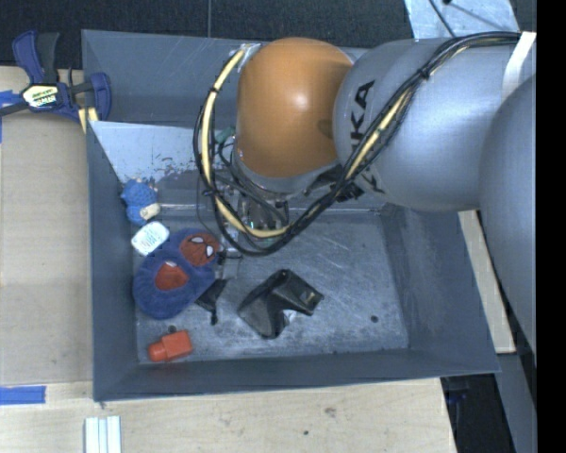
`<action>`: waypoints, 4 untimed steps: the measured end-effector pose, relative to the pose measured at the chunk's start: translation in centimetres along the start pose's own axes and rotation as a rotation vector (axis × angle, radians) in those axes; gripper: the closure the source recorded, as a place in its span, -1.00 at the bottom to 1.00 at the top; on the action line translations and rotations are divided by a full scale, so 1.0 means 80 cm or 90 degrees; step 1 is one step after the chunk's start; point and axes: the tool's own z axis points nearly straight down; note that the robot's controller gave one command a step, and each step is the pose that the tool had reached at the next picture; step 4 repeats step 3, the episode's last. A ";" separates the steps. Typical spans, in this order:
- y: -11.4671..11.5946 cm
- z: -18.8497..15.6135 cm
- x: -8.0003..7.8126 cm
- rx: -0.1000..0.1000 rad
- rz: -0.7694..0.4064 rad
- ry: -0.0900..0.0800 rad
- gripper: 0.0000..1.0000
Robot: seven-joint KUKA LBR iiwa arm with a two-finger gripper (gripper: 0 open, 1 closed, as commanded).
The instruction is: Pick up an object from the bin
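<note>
Grey metal bin seen from above, floor partly bare. Reaching in from the right, silver arm with orange wrist cover and looped cables. Gripper low near the floor, just beside a blue round soft toy with red patches, left of a black angular object. Open or closed: cannot tell. Orange piece near the front-left corner. Nothing visibly held. Judged early: pick likely not yet made, grasp and lift still to do.
</note>
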 end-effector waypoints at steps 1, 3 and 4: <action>-0.018 0.160 -0.016 -0.002 -0.039 -0.006 -1.00; -0.045 -0.045 -0.041 -0.001 -0.039 -0.012 1.00; -0.045 -0.045 -0.041 -0.001 -0.039 -0.012 1.00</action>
